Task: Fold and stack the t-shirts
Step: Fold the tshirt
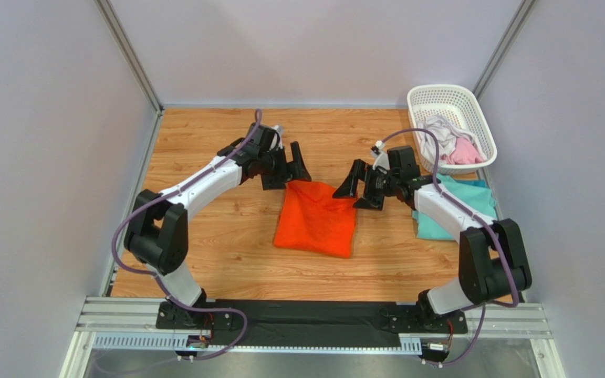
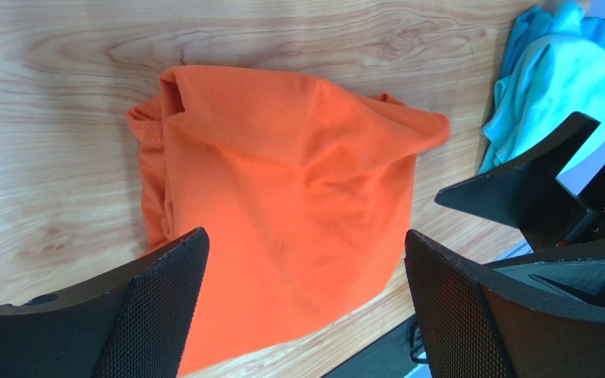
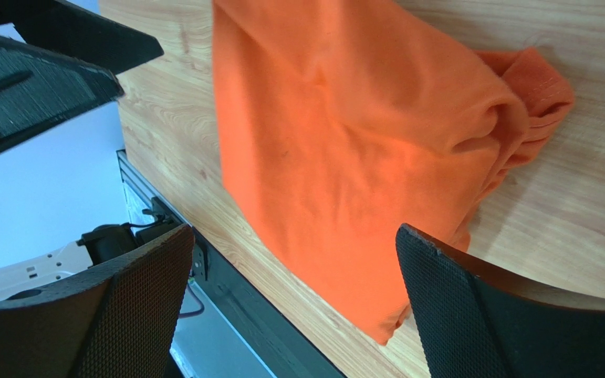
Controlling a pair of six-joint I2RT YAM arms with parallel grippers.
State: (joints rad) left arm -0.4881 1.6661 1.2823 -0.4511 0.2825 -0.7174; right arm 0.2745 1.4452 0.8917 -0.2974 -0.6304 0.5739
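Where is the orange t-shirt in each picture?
Top external: the orange t-shirt lies in the middle of the wooden table.
Left wrist: the orange t-shirt fills the centre.
Right wrist: the orange t-shirt runs from the top edge down past the middle.
Shared landmark: the wooden table under it in all three.

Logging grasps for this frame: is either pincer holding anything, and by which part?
Nothing is held. The left pincer and right pincer are both open over the orange t-shirt, with no cloth in either.
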